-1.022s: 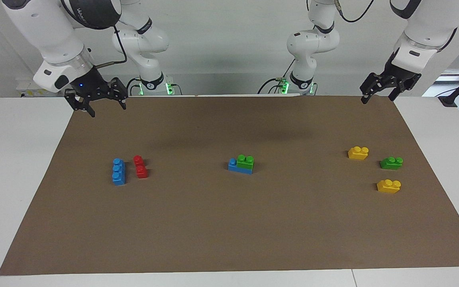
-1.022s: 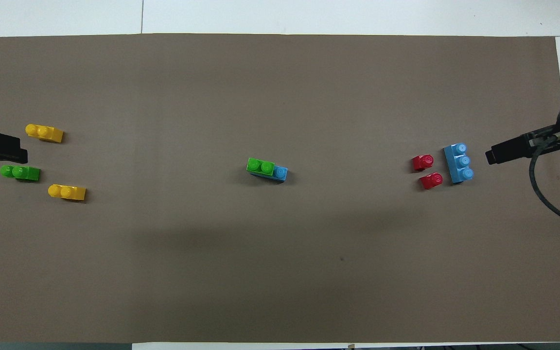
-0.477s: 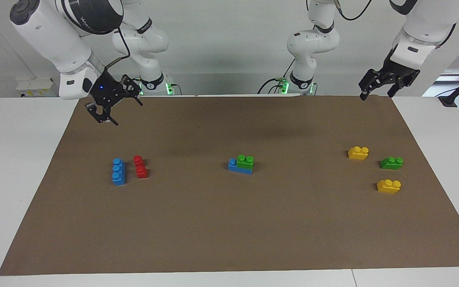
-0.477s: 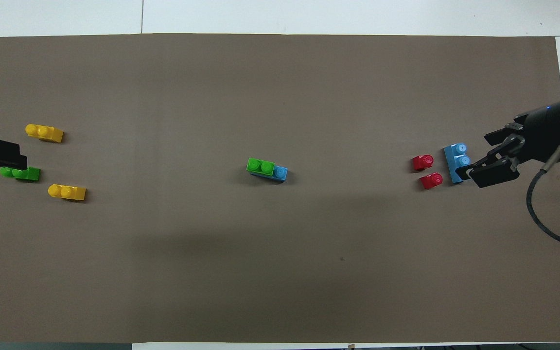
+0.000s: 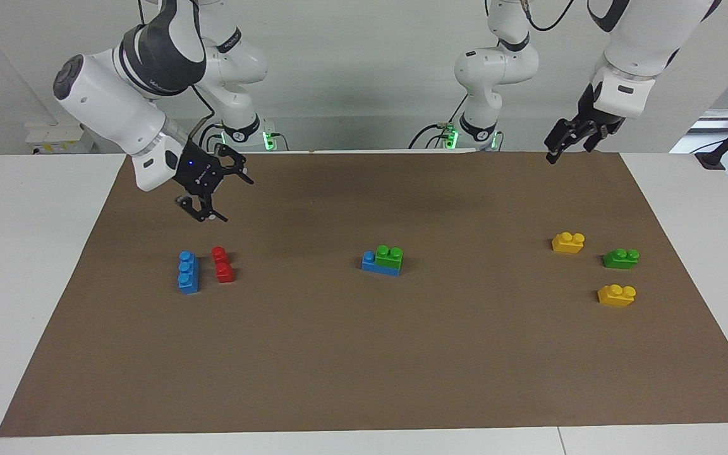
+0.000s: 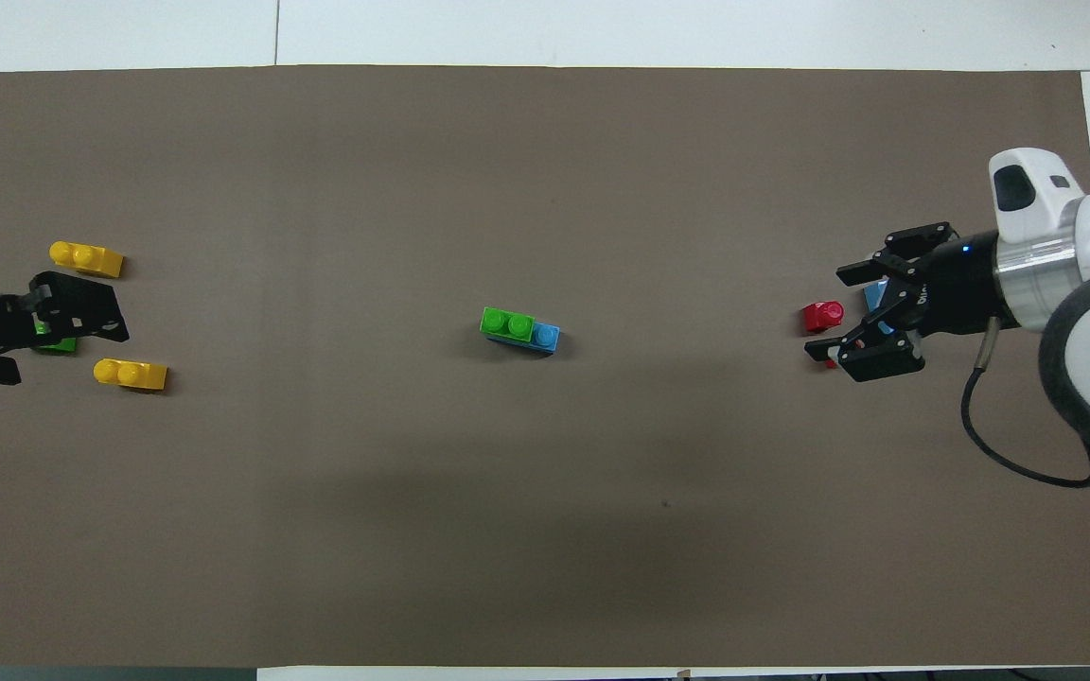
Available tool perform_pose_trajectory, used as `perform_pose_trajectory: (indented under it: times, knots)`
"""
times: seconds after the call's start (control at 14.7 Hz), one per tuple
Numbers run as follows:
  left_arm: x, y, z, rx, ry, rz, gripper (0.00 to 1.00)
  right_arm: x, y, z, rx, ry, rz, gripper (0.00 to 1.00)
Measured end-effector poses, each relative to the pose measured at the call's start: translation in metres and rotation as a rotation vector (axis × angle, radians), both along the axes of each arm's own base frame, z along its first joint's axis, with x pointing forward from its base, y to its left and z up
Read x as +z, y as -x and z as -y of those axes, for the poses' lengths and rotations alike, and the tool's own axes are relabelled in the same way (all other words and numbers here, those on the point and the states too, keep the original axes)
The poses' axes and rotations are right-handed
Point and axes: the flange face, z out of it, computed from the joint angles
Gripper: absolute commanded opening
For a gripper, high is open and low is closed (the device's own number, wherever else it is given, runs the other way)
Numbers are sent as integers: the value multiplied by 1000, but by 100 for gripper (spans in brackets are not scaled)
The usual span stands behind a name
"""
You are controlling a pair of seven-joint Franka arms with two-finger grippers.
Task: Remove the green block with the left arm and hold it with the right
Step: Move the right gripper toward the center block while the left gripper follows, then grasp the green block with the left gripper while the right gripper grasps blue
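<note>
Nothing of the task was done: the green block (image 5: 389,255) sat pressed on the blue brick (image 5: 376,265) at mid-mat. The right gripper (image 5: 211,193), jaws spread and empty, hung toward the right arm's end from that stack; the left gripper (image 5: 567,139), also spread and empty, hung toward the other. Gripping, holding and pulling all remained. Counted: two green, two blue, two yellow, two red bricks.

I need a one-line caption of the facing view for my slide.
Both open claws, right and left, hang above the brown mat; the green block sits on a blue brick mid-table.
</note>
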Motion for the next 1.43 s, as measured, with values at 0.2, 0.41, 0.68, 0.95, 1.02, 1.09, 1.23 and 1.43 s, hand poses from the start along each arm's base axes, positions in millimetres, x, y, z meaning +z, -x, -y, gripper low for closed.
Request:
perform_pose_trajectory:
  times: [0.2,0.41,0.68,0.95,1.02,1.09,1.23,1.43]
  knots:
    - [-6,5,30,172,37,8,100,-40,2,-45,60,-82,108,100]
    - [-13,9,62,386,65,36,100,-92,14,-94,87,-122,185,100]
    - [-39,22,118,627,88,42,100,-152,25,-146,82,-143,270,100]
    - [-65,24,163,833,127,46,100,-216,40,-172,87,-221,315,100]
    - [-76,23,177,877,137,43,100,-226,41,-174,97,-218,314,100]
    - [-90,21,191,912,143,35,100,-230,40,-175,105,-213,322,100]
    - [-120,15,218,969,153,19,100,-228,33,-179,120,-201,357,100]
    - [-158,4,237,1010,153,-1,100,-229,24,-194,110,-203,375,100]
